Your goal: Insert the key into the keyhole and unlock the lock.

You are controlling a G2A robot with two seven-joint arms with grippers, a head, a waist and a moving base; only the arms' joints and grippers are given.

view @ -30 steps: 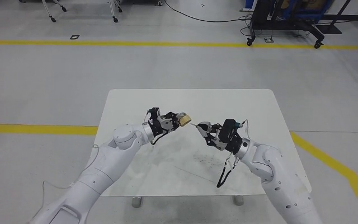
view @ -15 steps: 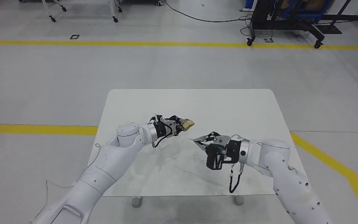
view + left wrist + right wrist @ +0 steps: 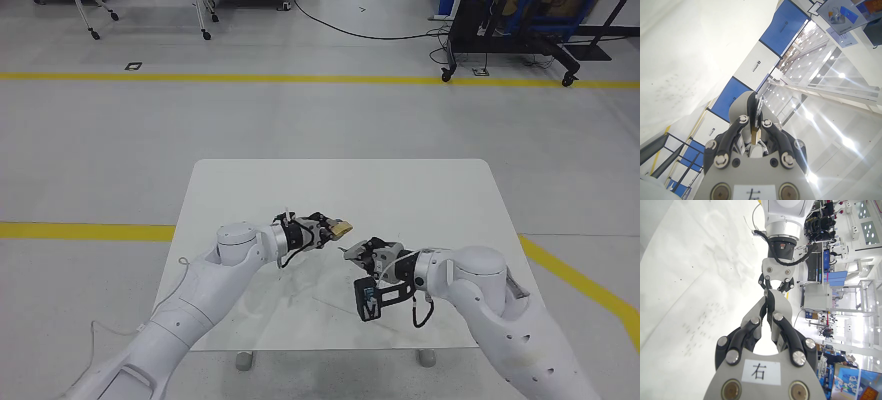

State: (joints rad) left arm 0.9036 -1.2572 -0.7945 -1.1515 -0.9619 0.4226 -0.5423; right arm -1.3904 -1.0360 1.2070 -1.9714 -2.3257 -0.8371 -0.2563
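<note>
My right gripper [image 3: 362, 250], pinching the key [image 3: 348, 253], has rolled beside the lock [image 3: 341, 228] my left gripper [image 3: 324, 230] clamps mid-frame; insertion nears.

The top camera looks down from high up on the whole table [image 3: 430, 185]. Each wrist camera sits close behind its own claw, looking out along it. Beyond the left claw [image 3: 757, 106] lies the hall [image 3: 829, 75] — just ahead of the right claw [image 3: 768, 299] is the left one, shared with the top view.

White table [image 3: 420, 190], rounded corners, faint grey smudges [image 3: 700, 323]
</note>
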